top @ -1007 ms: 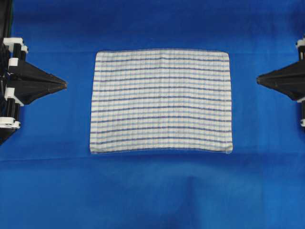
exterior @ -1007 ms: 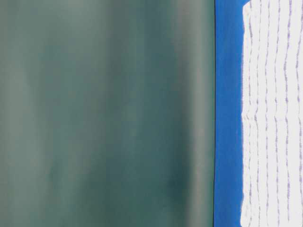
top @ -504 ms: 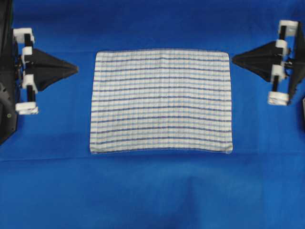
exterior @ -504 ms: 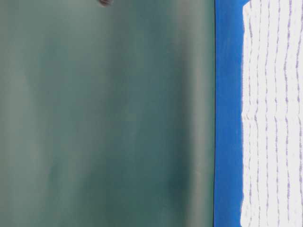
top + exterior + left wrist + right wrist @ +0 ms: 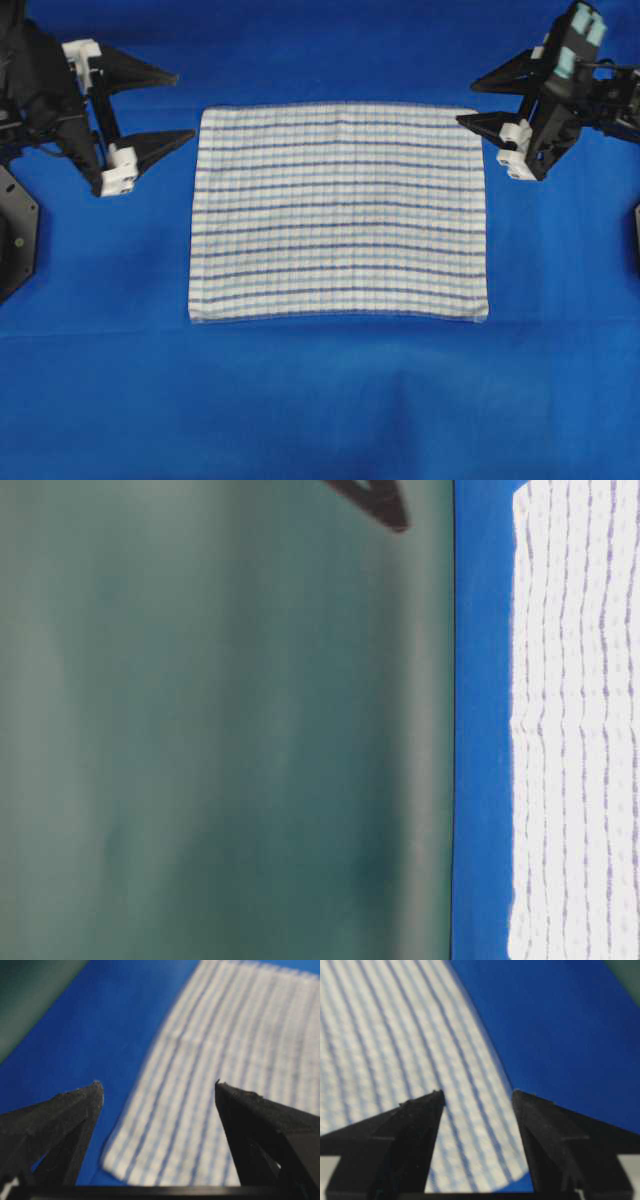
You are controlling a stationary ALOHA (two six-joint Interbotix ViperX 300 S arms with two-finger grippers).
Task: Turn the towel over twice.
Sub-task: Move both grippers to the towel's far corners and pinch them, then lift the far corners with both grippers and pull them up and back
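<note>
The towel [image 5: 340, 212], white with thin blue stripes, lies flat and spread out on the blue sheet [image 5: 320, 400]. My left gripper [image 5: 186, 105] hovers just off the towel's far left corner, open, with nothing between its fingers. My right gripper [image 5: 466, 103] is open at the far right corner, also holding nothing. In the left wrist view the open left gripper [image 5: 157, 1083] frames the corner of the towel [image 5: 225, 1035]. In the right wrist view the right gripper [image 5: 477, 1092] stands open over the other corner of the towel [image 5: 395, 1035]. The table-level view shows the towel [image 5: 575, 730] flat and one dark finger [image 5: 375, 500].
The blue sheet [image 5: 480, 730] covers the whole table around the towel, with wide bare margins at the front and sides. A dull green wall [image 5: 220, 730] stands behind the table. The arms' black bodies [image 5: 20, 200] sit at the left and right edges.
Both grippers went from shut to open. Each swung from the towel's side edge toward a far corner and turned its fingers. The towel has not moved.
</note>
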